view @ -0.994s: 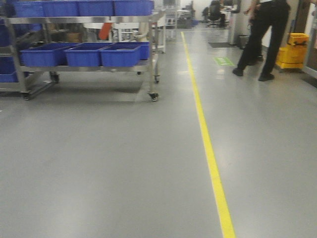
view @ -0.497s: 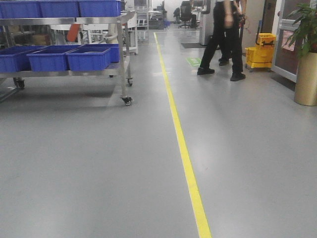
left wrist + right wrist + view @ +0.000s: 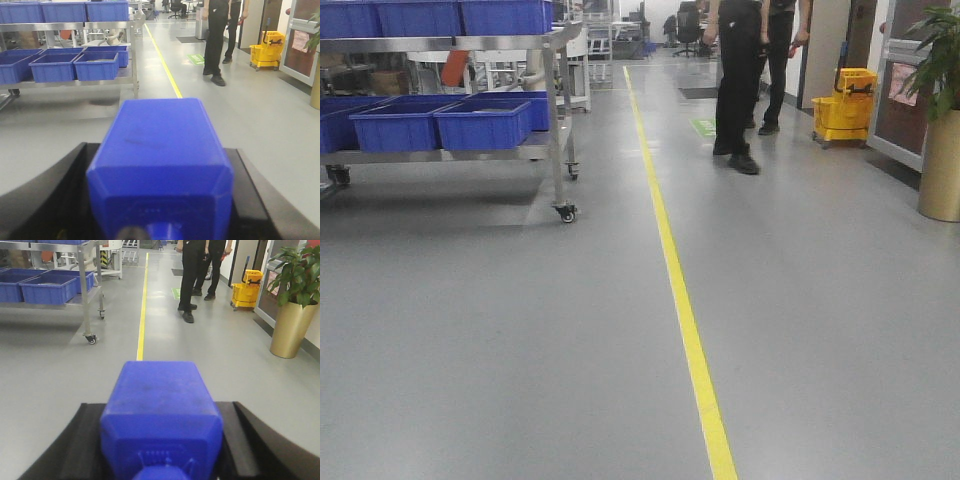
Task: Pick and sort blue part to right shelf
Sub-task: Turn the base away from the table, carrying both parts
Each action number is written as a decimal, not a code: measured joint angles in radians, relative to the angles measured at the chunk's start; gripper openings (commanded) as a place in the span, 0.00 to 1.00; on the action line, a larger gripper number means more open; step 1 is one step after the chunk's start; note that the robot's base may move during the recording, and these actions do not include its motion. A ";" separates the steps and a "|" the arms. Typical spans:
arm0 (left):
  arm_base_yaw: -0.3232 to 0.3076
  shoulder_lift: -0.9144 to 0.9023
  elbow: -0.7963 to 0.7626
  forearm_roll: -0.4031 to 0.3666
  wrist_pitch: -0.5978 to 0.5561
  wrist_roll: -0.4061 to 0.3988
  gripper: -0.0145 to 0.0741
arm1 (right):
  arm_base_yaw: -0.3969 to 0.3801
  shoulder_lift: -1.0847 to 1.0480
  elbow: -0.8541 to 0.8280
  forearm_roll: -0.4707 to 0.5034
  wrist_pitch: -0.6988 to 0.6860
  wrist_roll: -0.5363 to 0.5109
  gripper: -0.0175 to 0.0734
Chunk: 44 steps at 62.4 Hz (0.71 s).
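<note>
Wrist views alone: left gripper [image 3: 159, 200] is empty, right gripper [image 3: 161, 440] empty too. One steel-framed rack [image 3: 470, 43], all views.

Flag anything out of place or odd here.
Nothing stands out: left end effector is empty, right end effector empty too; the shelf's blue bins sit in neat rows; floor shows no spill.
</note>
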 measured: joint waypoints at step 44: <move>0.000 0.000 0.000 0.000 0.000 0.000 0.60 | 0.000 0.000 0.000 0.000 0.000 0.000 0.62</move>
